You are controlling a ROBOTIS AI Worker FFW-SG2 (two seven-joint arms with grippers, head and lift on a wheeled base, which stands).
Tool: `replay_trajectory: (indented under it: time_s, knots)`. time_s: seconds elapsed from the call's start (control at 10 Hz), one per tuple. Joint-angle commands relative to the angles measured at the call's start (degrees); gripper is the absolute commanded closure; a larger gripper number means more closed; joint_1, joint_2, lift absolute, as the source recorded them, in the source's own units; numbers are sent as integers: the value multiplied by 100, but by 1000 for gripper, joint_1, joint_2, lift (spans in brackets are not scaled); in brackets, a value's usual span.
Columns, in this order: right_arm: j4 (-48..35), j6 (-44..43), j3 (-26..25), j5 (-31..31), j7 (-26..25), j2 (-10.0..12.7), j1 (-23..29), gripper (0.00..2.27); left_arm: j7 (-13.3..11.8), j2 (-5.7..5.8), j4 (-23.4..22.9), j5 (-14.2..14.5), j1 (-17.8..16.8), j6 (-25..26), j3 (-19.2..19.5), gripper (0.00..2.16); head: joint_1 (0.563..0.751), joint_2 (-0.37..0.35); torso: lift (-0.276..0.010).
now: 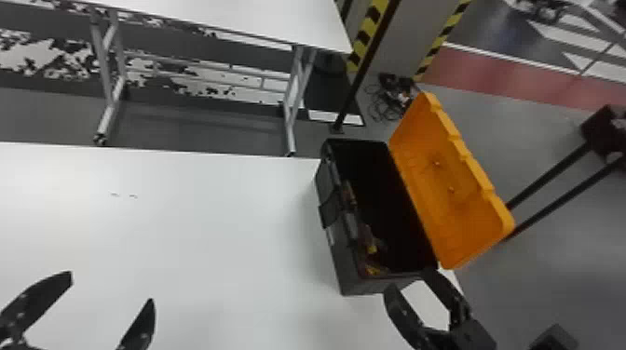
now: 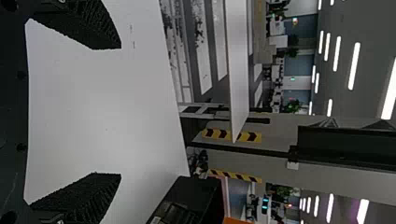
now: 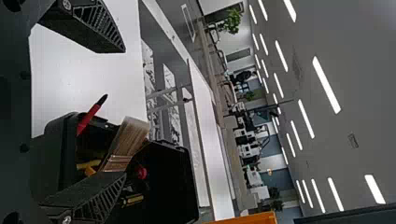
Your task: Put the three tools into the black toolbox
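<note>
Our left gripper (image 1: 112, 289) and right gripper (image 1: 409, 280) spread their jaws wide, empty. We see the brush (image 3: 123, 142) and red tool (image 3: 90, 117) in the black toolbox (image 1: 345, 265), at the surface's (image 1: 186, 232) right edge.

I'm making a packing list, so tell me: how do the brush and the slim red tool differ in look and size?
The brush is clearly broader than the red tool, which is narrow along its visible length. The brush shows brownish bristles above a banded section, while the red tool has a bright red shaft ending in a dark tip. Both stick up out of the black toolbox.
</note>
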Motion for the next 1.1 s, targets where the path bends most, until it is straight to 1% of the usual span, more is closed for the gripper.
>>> replay_trajectory:
  time_s: [0.0,0.1,0.2,0.3,0.4,0.5,0.6,0.7,0.8,0.9,1.0]
  knots:
    - [339,-579,19,107,-18,5,2,63,40,11,273,9,249,-1417,0,16,695,-350,-51]
    - [541,-948,19,107,-44,5,11,63,84,29,308,0,416,-1892,-9,19,695,-350,-51]
    - [699,-1265,19,107,-70,5,46,63,268,99,326,-9,592,-2454,-80,19,695,-350,-51]
    - [884,-1546,19,107,-114,5,64,60,444,134,326,0,741,-2736,-132,19,695,-350,-51]
    - [1104,-1810,19,107,-185,5,64,60,567,169,344,0,847,-2771,-167,19,695,-350,-51]
    - [1297,-2021,36,107,-185,5,90,60,628,196,528,0,864,-2947,-159,19,695,-350,-51]
    - [1464,-2267,133,160,-202,5,134,63,699,196,713,123,864,-3052,8,19,695,-350,-51]
    - [1596,-2460,256,309,-299,5,143,76,690,160,897,325,882,-3333,219,19,695,-350,-51]
    - [1649,-2548,388,441,-422,5,152,83,655,81,1047,598,899,-3368,413,19,695,-350,-51]
    - [1666,-2706,564,599,-598,5,169,83,488,-59,1249,826,891,-3597,668,19,695,-350,-51]
    - [1666,-2759,704,652,-747,5,178,83,338,-147,1372,1020,891,-3685,896,19,695,-350,-51]
